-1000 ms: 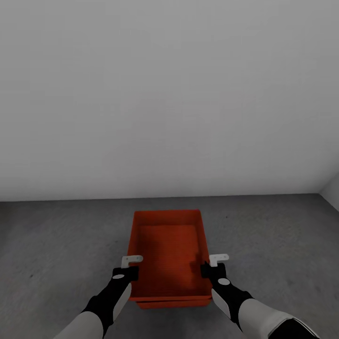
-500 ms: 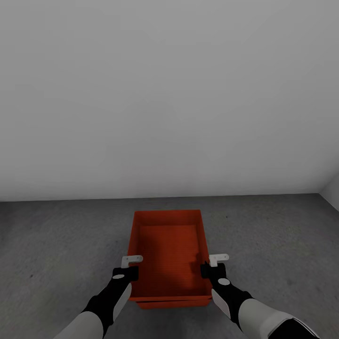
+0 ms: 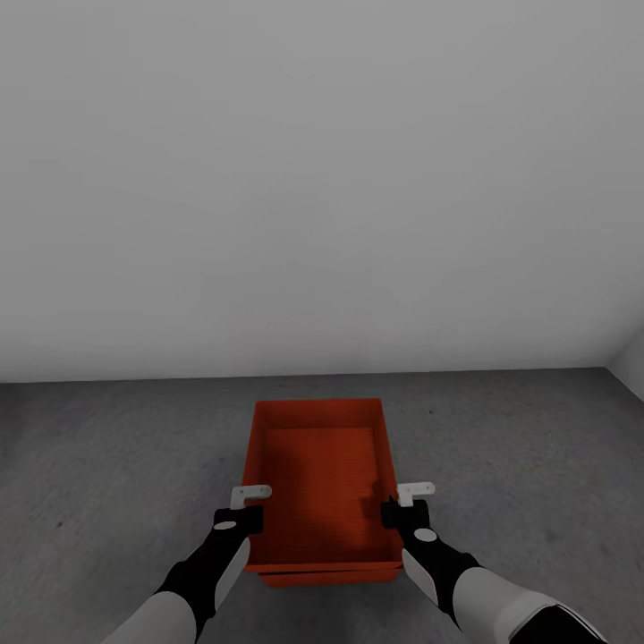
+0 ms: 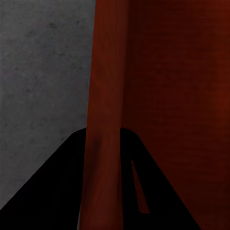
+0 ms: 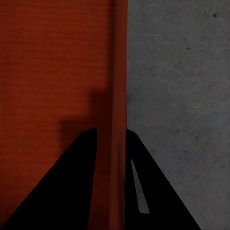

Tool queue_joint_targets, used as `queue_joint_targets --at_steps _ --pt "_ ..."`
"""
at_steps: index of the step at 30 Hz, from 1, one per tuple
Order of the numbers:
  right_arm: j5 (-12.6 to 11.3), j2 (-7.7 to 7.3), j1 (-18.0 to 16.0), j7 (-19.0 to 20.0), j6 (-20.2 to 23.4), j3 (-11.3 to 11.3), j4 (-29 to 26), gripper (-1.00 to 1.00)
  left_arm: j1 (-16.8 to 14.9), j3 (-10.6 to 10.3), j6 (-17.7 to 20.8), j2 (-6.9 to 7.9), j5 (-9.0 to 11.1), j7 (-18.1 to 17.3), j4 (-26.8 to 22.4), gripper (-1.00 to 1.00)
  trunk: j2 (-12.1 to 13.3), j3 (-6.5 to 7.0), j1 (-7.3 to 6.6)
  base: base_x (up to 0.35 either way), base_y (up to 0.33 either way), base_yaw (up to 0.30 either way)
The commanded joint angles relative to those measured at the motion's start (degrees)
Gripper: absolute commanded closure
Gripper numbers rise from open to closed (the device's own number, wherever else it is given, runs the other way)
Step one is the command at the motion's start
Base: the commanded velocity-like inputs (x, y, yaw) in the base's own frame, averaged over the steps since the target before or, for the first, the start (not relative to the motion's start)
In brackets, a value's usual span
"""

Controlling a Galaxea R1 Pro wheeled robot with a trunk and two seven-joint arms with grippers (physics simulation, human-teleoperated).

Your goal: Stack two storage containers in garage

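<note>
An orange-red open-top storage container (image 3: 322, 465) lies lengthwise in front of me over the garage's dark grey floor (image 3: 107, 465). Under its near end shows the front edge of a second storage container (image 3: 331, 578) of the same colour, so one sits on the other. My left gripper (image 3: 249, 521) is shut on the upper container's left wall (image 4: 103, 96), with a dark finger on each side of it. On the right wall (image 5: 117, 72) my right gripper (image 3: 392, 512) is shut the same way. I cannot tell whether the lower container touches the floor.
A plain white wall (image 3: 322, 179) rises just beyond the containers, and a second white wall (image 3: 631, 358) meets it at the far right corner. Grey floor spreads to both sides of the containers.
</note>
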Motion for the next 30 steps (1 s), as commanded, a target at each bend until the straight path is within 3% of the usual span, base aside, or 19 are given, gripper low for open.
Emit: queue_joint_targets --at_steps 1,8,9,30 --pt "0.14 0.03 -0.01 0.04 -0.15 -2.92 -0.2 1.0 0.1 2.67 -3.7 0.6 -0.94 2.71 1.56 1.0 0.0 -0.05 0.02 0.0 0.0 0.0" --pt "0.13 0.03 -0.01 0.06 -0.3 -2.98 -0.2 1.0 0.15 2.62 -3.7 0.6 -0.95 2.63 1.85 1.0 0.0 -0.05 0.02 0.0 0.0 0.0" --pt "0.14 0.03 -0.01 0.06 -0.32 -2.99 -0.2 -1.0 0.15 2.61 -3.7 0.6 -0.93 2.62 1.91 -1.0 0.0 -0.05 0.02 0.0 0.0 0.0" --pt "0.12 0.03 -0.01 0.06 -0.4 -2.99 -0.2 -1.0 0.14 2.58 -3.7 0.51 -0.96 2.26 2.46 -1.0 0.0 -0.05 0.02 0.0 0.0 0.0"
